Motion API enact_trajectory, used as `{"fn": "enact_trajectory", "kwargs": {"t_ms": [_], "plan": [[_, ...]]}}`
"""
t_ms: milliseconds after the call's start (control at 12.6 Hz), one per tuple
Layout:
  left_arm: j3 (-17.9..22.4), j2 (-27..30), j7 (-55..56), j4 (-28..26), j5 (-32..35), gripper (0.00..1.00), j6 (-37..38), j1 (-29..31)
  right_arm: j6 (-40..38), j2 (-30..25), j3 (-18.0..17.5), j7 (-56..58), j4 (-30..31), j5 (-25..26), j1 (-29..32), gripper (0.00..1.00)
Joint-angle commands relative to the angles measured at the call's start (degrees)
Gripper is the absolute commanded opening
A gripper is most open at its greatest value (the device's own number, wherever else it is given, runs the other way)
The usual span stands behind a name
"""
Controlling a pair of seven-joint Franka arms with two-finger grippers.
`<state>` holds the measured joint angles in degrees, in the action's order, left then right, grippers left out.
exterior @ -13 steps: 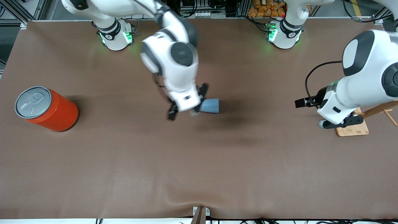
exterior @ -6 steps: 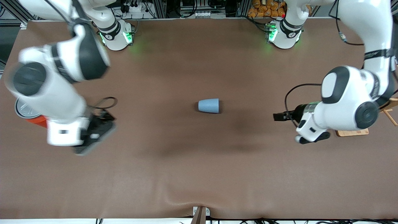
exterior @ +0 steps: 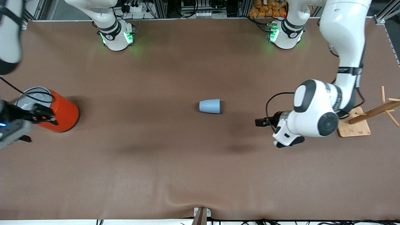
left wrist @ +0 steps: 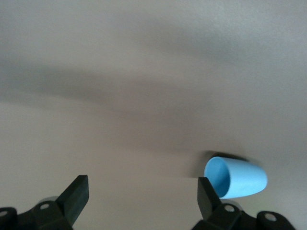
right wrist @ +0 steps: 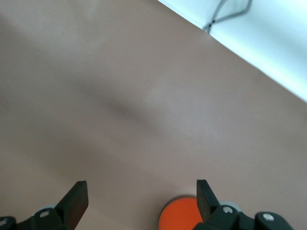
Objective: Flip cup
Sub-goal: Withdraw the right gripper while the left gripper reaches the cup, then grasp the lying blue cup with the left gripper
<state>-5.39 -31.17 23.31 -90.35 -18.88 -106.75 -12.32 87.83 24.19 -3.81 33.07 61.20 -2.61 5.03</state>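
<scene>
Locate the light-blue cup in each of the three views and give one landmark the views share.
Front view: the cup lies on its side mid-table, between the two arms' ends.
Left wrist view: the cup lies by one fingertip of the open left gripper, its mouth facing the camera.
Right wrist view: not in it; only the orange can shows.
Shared landmark: the brown table cover.

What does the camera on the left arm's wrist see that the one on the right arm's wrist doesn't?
Only the left wrist view shows the cup, lying on its side with its darker blue inside facing the camera, ahead of the left gripper, which is open. Only the right wrist view shows the orange can below the open right gripper, plus the table's edge. Both share the brown table cover and a pair of dark fingertips, spread wide, holding nothing.
</scene>
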Motion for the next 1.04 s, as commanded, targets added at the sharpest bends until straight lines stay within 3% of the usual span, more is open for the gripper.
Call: {"fn": "enact_trajectory", "kwargs": {"t_ms": [0, 319, 478, 717, 956], "plan": [[0.1, -0.3, -2.8, -4.7, -10.6, 1.0, -4.1, 1.2, -4.8, -5.2, 5.0, -11.7, 2.8, -3.0, -2.0, 1.0], [0.1, -2.5, -3.7, -9.0, -26.3, 1.0, -4.4, -2.4, -5.4, -15.7, 6.6, -41.4, 15.0, -4.2, -3.7, 1.0], [0.1, -3.6, -3.4, -9.0, -30.9, 1.0, -5.7, -4.1, -4.5, -19.9, 6.7, -42.0, 19.5, -4.0, -4.4, 1.0], [0.1, -6.4, -2.3, -8.9, -35.8, 1.0, -11.8, -7.2, 3.2, -31.5, 6.7, -41.9, 35.3, -3.0, -4.6, 1.0], [0.1, -8.1, -0.4, -8.7, -36.4, 1.0, -16.8, -9.9, 2.0, -34.6, 6.1, -42.8, 37.8, -1.6, -5.0, 1.0]]}}
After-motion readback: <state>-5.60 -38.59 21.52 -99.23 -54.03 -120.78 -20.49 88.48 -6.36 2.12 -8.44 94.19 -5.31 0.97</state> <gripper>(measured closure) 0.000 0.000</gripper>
